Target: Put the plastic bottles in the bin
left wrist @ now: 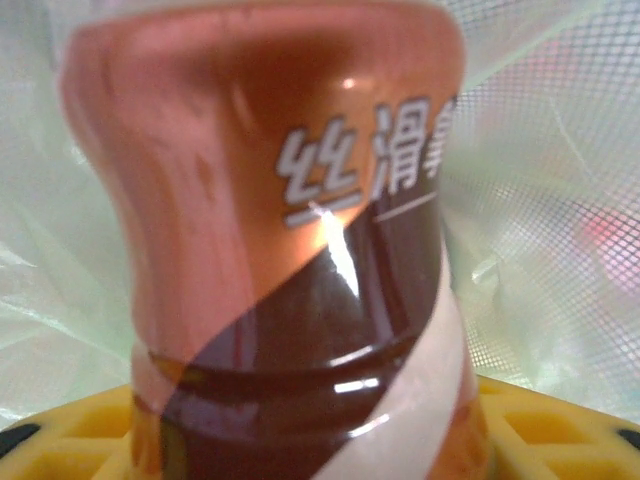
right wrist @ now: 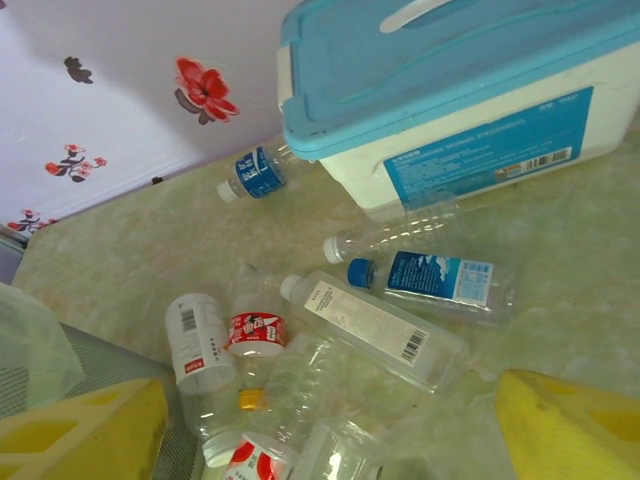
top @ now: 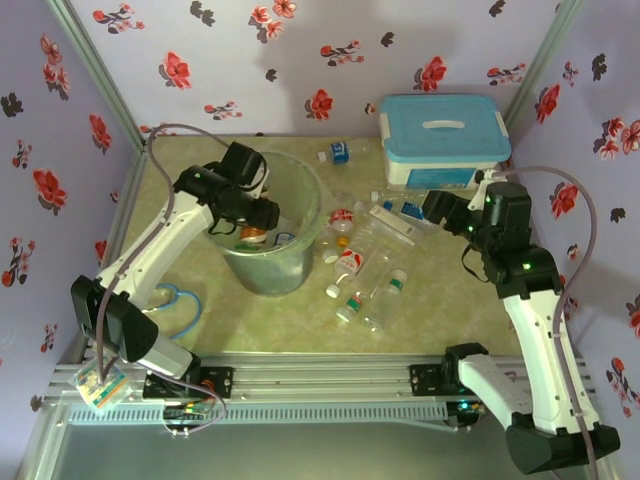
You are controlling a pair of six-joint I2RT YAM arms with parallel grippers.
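Closest to the lens, the orange-labelled bottle (left wrist: 300,250) sits clamped between the yellow fingers (left wrist: 560,425) of the left claw (top: 250,225), which is closed on its lower body. Clear bag liner and grey mesh show behind it, so claw and bottle are inside the mouth of the bin (top: 272,272). Letting go there looks like the step in hand.

On the tabletop (top: 300,325), the white box (top: 445,140) with its light-blue lid stands at the far right (no part of the job). Between it and the bin lies the heap of plastic bottles (top: 365,265), all on their sides. The right claw (top: 438,208) hangs over the heap's far right edge, fingers spread wide and holding nothing. The right arm is plainly the nearer one.

From the right wrist, the long clear bottle (right wrist: 370,325) lies just ahead of the spread fingers. Its long axis slants from the cap at upper left to the base at lower right, closer to the closing line than across it, so a wrist turn seems needed before gripping. Just beyond lies the blue-capped bottle (right wrist: 440,278), and apart by the wall a lone bottle (right wrist: 255,175).
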